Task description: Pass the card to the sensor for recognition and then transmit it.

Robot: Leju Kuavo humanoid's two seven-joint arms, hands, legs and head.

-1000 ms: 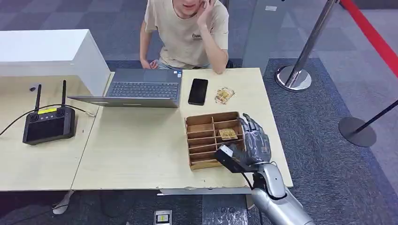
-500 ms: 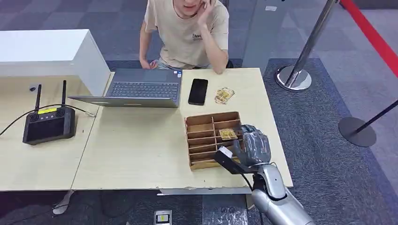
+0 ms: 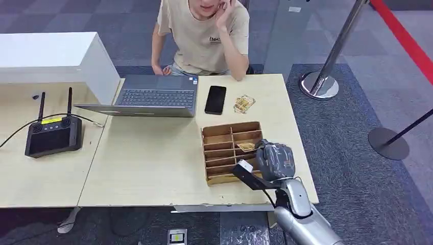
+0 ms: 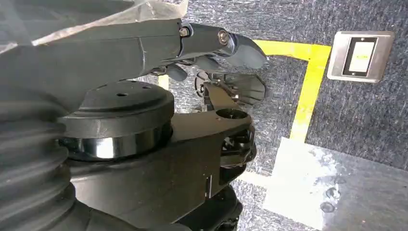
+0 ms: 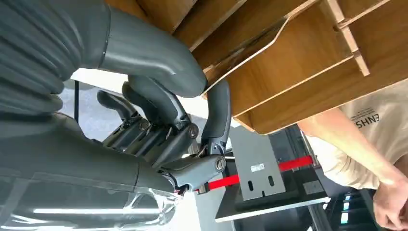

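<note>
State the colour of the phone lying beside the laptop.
Black; the phone shows best in the head view.

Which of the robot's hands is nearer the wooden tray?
The right hand: it is at the wooden tray's right side, over its compartments. The left hand hangs down over the carpet floor, away from the table.

— How many things sit on the desks?
— One laptop point(image 3: 153, 96), one phone point(image 3: 215, 99), one wooden tray point(image 3: 224, 133), one black controller point(image 3: 52, 135) with two antennas.
— And around them?
— One person point(image 3: 204, 33), two stanchion bases point(image 3: 319, 84).
</note>
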